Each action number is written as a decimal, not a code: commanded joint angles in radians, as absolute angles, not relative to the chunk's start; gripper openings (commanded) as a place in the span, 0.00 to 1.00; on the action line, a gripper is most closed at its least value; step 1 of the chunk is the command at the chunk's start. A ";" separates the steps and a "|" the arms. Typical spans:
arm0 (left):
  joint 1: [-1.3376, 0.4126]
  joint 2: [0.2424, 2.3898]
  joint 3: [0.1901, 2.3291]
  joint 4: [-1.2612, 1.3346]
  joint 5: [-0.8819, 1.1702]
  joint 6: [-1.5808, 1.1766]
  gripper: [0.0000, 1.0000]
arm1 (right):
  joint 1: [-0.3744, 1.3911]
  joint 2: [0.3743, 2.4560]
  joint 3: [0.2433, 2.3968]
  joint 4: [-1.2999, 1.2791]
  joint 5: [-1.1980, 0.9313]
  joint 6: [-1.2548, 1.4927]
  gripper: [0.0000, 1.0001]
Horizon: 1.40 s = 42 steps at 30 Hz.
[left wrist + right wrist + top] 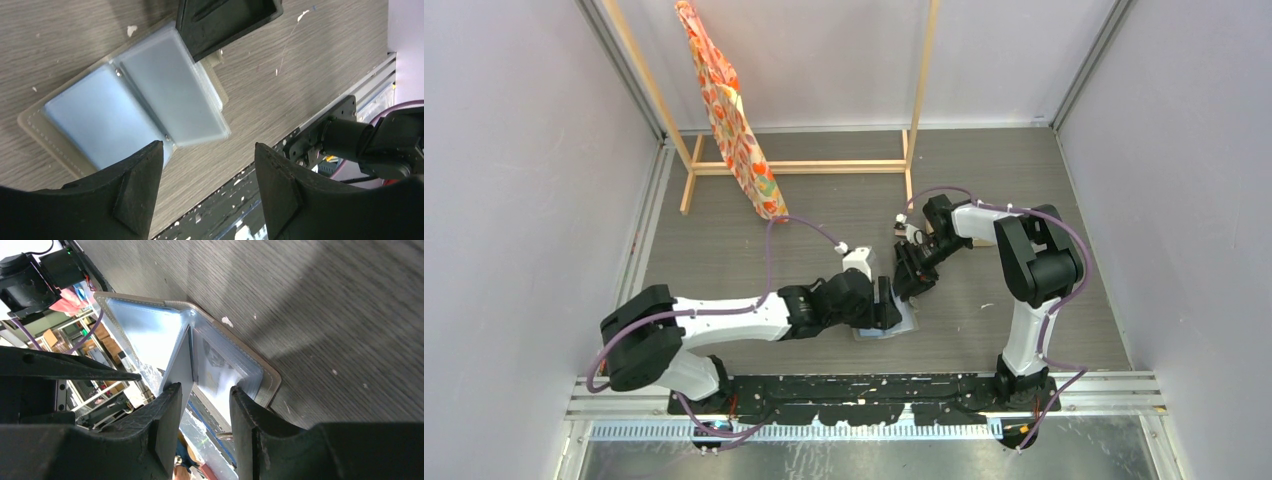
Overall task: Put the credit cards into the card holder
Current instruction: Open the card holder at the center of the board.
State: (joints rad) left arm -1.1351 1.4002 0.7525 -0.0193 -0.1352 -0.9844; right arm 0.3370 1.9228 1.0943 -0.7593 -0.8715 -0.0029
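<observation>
Jaws of the left gripper (207, 150) stand wide apart and hold nothing. Bare table (300, 65) shows between them, and only a corner of the card holder (100, 115) reaches into the gap. The holder lies flat on the table just ahead of these jaws, opened out like a book, with its pale silvery-blue sleeves facing up.

Jaws of the right gripper (205, 389) are parted narrowly. One clear sleeve leaf (182, 360) stands on edge in the gap, lying against one finger. Daylight shows on its other side, so it is judged not clamped. The opened holder spreads out directly beyond the fingertips. In the left wrist view, one right finger bears down on the far edge of the holder's upper page.

No loose credit cards appear in any view, and neither gripper carries one. A printed patch (215, 365) shows through the pocket just beyond the right jaws. It may be a card already seated, but this cannot be confirmed.

Assessment: the holder is open and a leaf is lifted, giving access to a pocket. Whether any cards are loaded cannot be verified. Fetching and inserting cards appears outstanding.
</observation>
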 commanded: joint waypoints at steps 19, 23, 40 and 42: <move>-1.128 1.525 0.727 0.179 -0.200 -1.022 0.59 | 0.347 1.910 1.121 -0.771 -0.815 -0.037 0.46; -1.116 1.540 0.709 0.214 -0.178 -1.034 0.59 | 0.347 1.911 1.121 -0.772 -0.815 -0.037 0.46; -1.098 1.568 0.674 0.181 -0.195 -1.063 0.55 | 0.349 1.906 1.126 -0.780 -0.817 -0.046 0.46; -1.095 1.561 0.657 0.182 -0.200 -1.071 0.51 | 0.349 1.902 1.128 -0.787 -0.819 -0.052 0.46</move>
